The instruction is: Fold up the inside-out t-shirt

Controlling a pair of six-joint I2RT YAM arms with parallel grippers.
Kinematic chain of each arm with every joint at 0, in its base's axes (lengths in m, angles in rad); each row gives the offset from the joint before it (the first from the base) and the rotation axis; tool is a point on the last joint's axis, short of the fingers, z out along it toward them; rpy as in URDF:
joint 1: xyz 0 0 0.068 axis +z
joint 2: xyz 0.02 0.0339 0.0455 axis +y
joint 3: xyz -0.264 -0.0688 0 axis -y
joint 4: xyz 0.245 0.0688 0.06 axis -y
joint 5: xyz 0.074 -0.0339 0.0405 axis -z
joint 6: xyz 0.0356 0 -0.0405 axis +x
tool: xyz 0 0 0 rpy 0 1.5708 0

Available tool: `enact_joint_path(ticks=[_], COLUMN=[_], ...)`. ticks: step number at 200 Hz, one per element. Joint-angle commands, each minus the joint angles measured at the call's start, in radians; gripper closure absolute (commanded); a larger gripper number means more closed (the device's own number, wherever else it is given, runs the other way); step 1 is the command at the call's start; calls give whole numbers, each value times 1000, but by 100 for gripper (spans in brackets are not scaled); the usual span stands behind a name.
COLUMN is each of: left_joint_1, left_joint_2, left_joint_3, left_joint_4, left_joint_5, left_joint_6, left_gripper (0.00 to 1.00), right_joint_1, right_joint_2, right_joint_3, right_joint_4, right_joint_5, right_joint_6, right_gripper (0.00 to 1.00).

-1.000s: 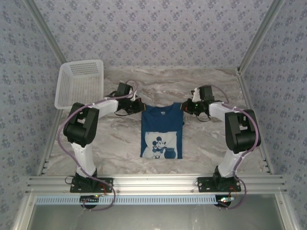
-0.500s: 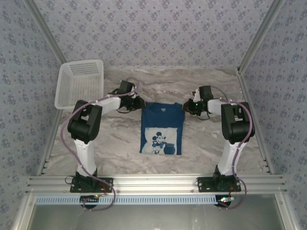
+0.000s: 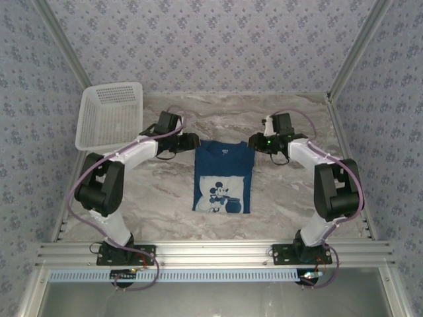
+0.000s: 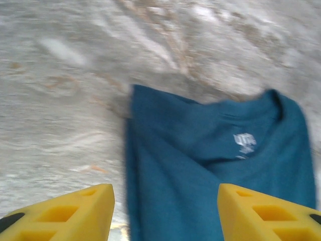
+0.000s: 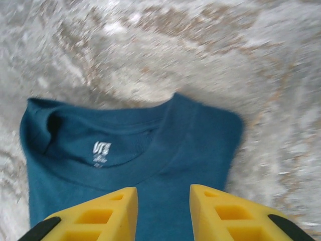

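The t-shirt (image 3: 223, 177) lies flat on the marble table as a narrow dark blue rectangle, collar at the far end and a whitish cartoon print near the front. My left gripper (image 3: 192, 140) hovers at its far left corner, my right gripper (image 3: 254, 142) at its far right corner. In the left wrist view the left gripper (image 4: 165, 216) is open, its yellow fingers wide apart above the t-shirt (image 4: 210, 165). The right gripper (image 5: 163, 211) is open more narrowly over the t-shirt (image 5: 150, 150) just below the collar label. Neither holds cloth.
A white lattice basket (image 3: 109, 113) stands tilted at the back left corner, beside the left arm. Metal frame rails run along both sides and the near edge of the table (image 3: 291, 198).
Both grippers were shut at the shirt's far corners and have opened, letting the cloth go. Both arms have shifted, their elbows swinging outward and towards the front.
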Motion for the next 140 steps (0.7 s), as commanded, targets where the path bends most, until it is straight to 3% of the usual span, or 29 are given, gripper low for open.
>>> enact_joint_path(ticks=[1,20,66,98,140], left_joint_1=[-24,-36,-11,23,30], left_joint_2=[42,112,218,318,217], left_joint_3=[-3,40,150,223,197], left_joint_4=[72,101,23,6,-22], left_joint_5=[149,197,99,158,119], left_joint_6=[-10,-12,69,38,74], left_gripper=[45,46,45,44,42], right_joint_1=[37,44,27,8,-22], right_joint_2=[47,99,113,182,149], right_joint_3=[-15,9,45,90,128], right_joint_4=[11,24,-24,-92,-146], right_joint_5=[-7,-31,-18,-32,-12], right_joint_6=[12,27,-6,-28,-68], right_gripper=[66,66,63,62,62])
